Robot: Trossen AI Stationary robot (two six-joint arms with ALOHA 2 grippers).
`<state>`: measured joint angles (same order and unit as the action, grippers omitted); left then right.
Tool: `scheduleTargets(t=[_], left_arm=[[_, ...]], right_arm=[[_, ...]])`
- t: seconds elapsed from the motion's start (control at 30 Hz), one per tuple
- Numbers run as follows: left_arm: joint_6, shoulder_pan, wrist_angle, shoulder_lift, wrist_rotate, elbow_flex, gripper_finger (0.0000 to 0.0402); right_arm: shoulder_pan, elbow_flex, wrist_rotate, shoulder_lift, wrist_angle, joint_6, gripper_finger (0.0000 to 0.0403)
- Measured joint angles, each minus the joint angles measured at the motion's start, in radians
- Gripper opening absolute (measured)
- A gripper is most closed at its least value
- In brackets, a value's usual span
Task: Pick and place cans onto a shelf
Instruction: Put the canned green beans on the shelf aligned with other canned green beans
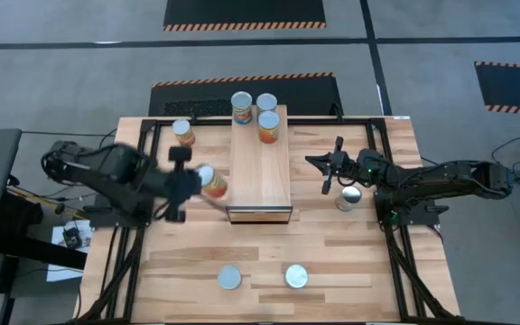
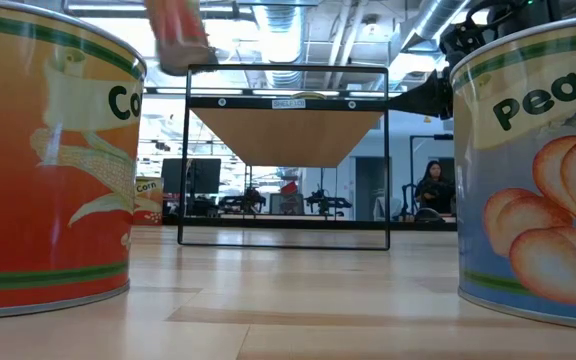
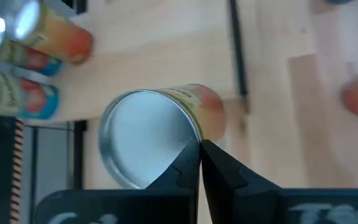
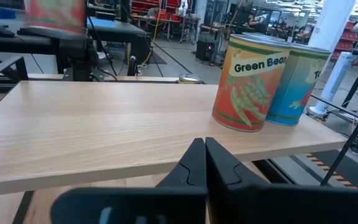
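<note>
The shelf (image 1: pixel 260 167) stands mid-table, with three cans (image 1: pixel 266 102) upright on its far end; two of them (image 4: pixel 250 84) show in the right wrist view. My left gripper (image 1: pixel 197 181) is at the shelf's left long side, shut on an orange-labelled can (image 3: pixel 145 140). That can also shows high in the low view (image 2: pixel 178 35). My right gripper (image 4: pixel 204 152) is shut and empty, level with the shelf's right long side (image 1: pixel 319 164). Other cans (image 1: pixel 350 197) stand on the table at the far left (image 1: pixel 183 133), by the right arm and near the front (image 1: pixel 230 277), (image 1: pixel 296 275). My left gripper pinches the can at its top rim (image 3: pixel 190 132). One fingertip is on the silvery top and the other on the outside of the wall. The fingers come slanting steeply down from the table's left. The can is lifted clear of the table and tilted, its top toward the gripper.
The two front cans fill the sides of the low view: a corn can (image 2: pixel 48 160) and a peach can (image 2: pixel 533 170). A black frame (image 1: pixel 368 126) runs around the table. The near two thirds of the shelf top (image 4: pixel 104 124) is bare.
</note>
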<state>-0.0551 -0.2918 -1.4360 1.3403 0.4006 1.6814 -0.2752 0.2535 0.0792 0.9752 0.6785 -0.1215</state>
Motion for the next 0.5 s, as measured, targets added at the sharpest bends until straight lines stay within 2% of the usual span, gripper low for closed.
scheduleTargets(t=[0.13,0.23,0.5], left_arm=[[0.197,0.148,0.091,0.002,-0.072,0.007,0.0],[0.316,0.244,0.107,0.017,-0.078,0.027,0.0],[0.539,0.437,0.108,0.143,-0.127,0.123,0.0]], right_arm=[[0.0,0.0,0.0,0.0,-0.001,0.001,0.0011],[0.0,0.0,0.0,0.0,-0.005,0.0,0.0005],[0.0,0.001,0.0,0.0,-0.006,0.0,0.0013]])
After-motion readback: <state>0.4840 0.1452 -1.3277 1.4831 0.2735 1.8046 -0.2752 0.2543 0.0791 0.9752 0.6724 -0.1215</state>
